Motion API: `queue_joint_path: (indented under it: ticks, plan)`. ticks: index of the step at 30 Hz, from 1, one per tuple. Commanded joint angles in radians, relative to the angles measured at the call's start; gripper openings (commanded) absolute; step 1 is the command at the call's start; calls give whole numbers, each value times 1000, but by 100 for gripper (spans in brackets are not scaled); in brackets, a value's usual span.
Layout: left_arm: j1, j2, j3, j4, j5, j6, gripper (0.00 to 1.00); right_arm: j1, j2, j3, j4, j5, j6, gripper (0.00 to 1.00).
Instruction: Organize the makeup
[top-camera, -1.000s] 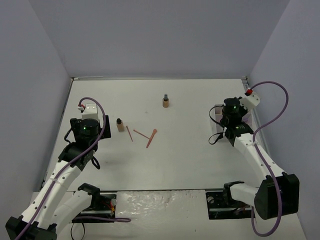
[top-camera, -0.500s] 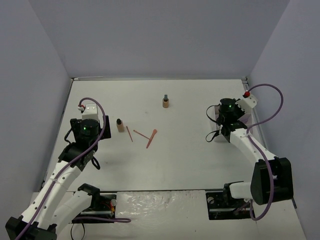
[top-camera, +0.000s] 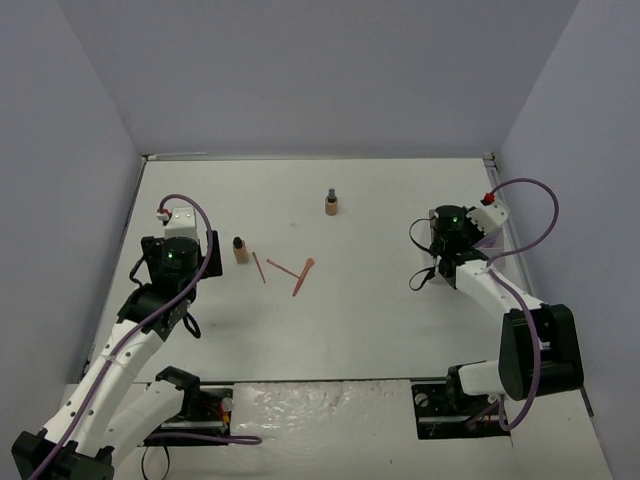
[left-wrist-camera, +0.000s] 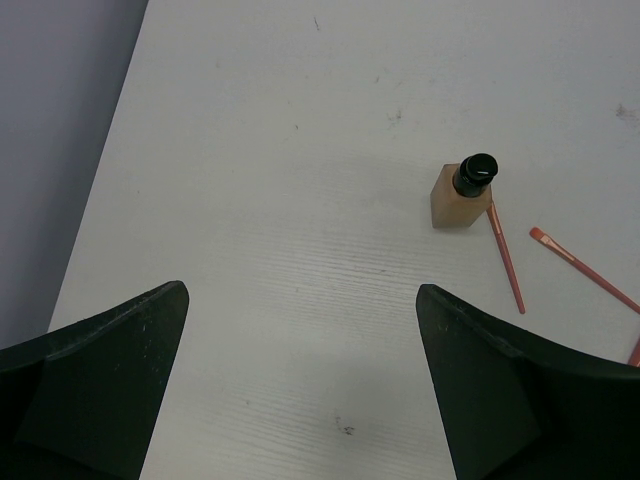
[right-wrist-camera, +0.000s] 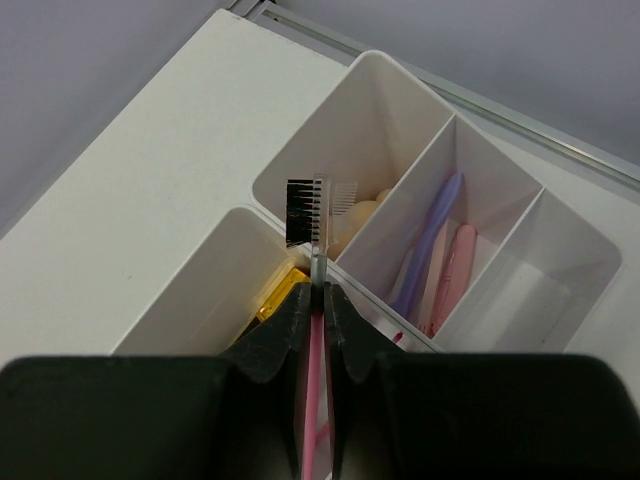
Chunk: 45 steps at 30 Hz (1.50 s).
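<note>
My right gripper (right-wrist-camera: 318, 292) is shut on a pink-handled brow brush (right-wrist-camera: 316, 215), held over the white compartment tray (right-wrist-camera: 300, 130); in the top view the gripper (top-camera: 447, 237) hides the tray. The tray holds peach sponges (right-wrist-camera: 362, 210), lilac and pink sticks (right-wrist-camera: 440, 250) and a gold lipstick tube (right-wrist-camera: 278, 293). My left gripper (left-wrist-camera: 300, 400) is open and empty above bare table, near a tan bottle with a dark cap (left-wrist-camera: 463, 190), also in the top view (top-camera: 240, 250). Thin pink sticks (top-camera: 290, 272) lie to its right. A second tan bottle (top-camera: 331, 203) stands farther back.
The table (top-camera: 350, 320) is white with grey walls on three sides. The tray sits at the right edge near the wall. Purple cables (top-camera: 530, 230) loop off both arms.
My right arm has come down with the brush, and its cable loop shifted. The left arm and the loose items have not moved.
</note>
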Motion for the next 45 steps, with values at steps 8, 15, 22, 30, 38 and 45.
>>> queue_joint_path:
  ticks: [8,15,22,30,38,45]
  plan:
    - [3,-1,31,59,-1,13,97,42,-63,-3,8,10,38,33]
    - [4,-4,31,60,7,15,97,100,-168,60,-111,-96,-34,47]
    - [5,3,36,63,20,16,97,245,-46,305,-315,-446,-164,53]
    - [4,0,36,59,20,15,97,545,260,515,-483,-481,-34,54]
    - [5,-7,35,49,11,16,97,700,515,670,-551,-388,149,54]
    - [3,-13,35,47,11,14,97,747,647,746,-589,-357,192,50]
